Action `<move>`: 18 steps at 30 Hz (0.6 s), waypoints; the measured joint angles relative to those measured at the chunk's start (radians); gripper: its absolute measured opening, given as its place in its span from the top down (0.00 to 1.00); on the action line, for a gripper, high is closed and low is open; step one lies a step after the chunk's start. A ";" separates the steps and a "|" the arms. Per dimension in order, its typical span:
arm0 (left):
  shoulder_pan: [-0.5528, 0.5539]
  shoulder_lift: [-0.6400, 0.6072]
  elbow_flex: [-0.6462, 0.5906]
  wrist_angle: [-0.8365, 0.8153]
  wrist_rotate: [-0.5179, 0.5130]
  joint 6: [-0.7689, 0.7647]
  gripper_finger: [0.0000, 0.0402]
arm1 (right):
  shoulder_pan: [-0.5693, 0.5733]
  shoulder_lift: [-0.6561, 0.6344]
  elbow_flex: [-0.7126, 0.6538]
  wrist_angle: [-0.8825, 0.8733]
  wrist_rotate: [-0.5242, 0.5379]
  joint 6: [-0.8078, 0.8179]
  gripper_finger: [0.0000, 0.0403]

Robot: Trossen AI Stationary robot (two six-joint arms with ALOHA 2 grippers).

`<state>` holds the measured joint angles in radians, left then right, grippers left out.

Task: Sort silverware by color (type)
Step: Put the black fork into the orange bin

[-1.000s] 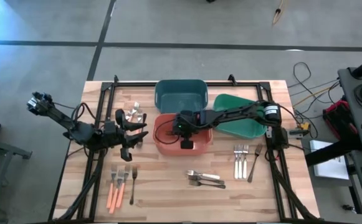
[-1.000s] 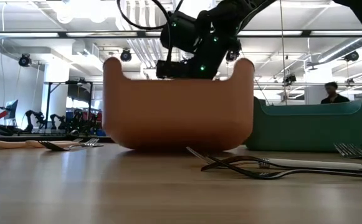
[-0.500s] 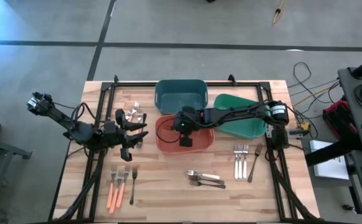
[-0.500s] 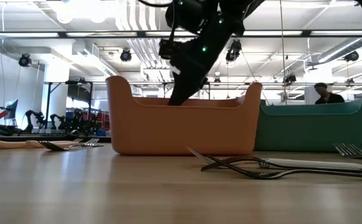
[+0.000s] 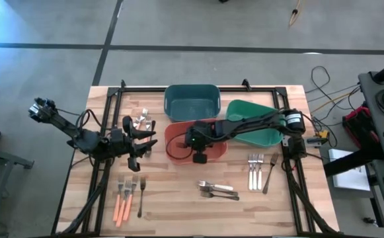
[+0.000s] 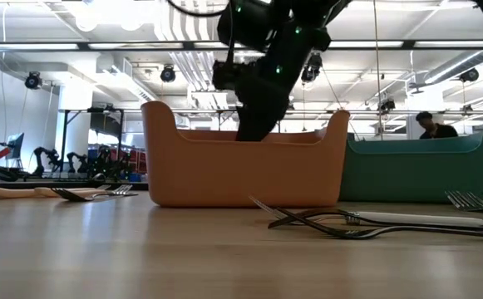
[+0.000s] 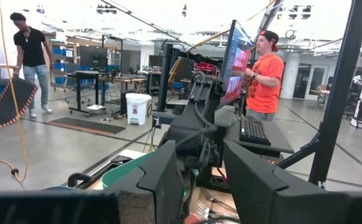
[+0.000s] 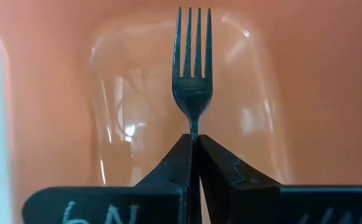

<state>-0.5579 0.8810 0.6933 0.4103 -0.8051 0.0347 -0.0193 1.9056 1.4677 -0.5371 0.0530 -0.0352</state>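
My right gripper (image 8: 194,138) reaches down into the orange-red bin (image 5: 178,151) and is shut on a dark fork (image 8: 192,68). In the low view the right gripper (image 6: 256,124) dips behind the bin's near wall (image 6: 241,170), which hides the fork. My left gripper (image 5: 149,137) hovers open and empty at the table's left. On the table lie orange-handled forks (image 5: 122,198), dark utensils (image 5: 218,190), silver forks (image 5: 256,170) and shiny pieces (image 5: 144,120). My right gripper pinches the fork's handle just behind the neck (image 8: 194,127) between its two fingertips. The fingers come from above, pointing down, and lie along the fork. The tines (image 8: 192,37) stick out past them over the bin's floor; whether they touch it, I cannot tell.
A teal bin (image 5: 192,100) stands behind the orange-red one and a green bin (image 5: 254,125) to its right, under my right arm. A black frame runs along the table's far, left and right edges (image 5: 106,132). People stand in the room beyond the table.
My right gripper has moved in the orange-red bin with the fork, a little toward the table's near edge. In the low view the bin stood taller and closer a second ago; it now sits flat on the table.
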 joint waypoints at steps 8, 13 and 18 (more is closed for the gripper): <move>0.000 0.002 0.000 -0.008 0.003 -0.021 0.70 | 0.000 0.037 0.000 0.002 0.001 -0.002 0.97; 0.000 0.004 0.000 -0.008 0.003 -0.021 0.70 | 0.000 0.037 0.000 0.003 0.010 0.010 0.97; 0.000 0.003 0.000 -0.007 0.002 -0.021 0.70 | 0.000 0.037 0.000 0.009 0.011 0.017 0.95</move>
<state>-0.5579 0.8843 0.6933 0.4032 -0.8027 0.0139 -0.0193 1.9427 1.4677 -0.5284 0.0635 -0.0177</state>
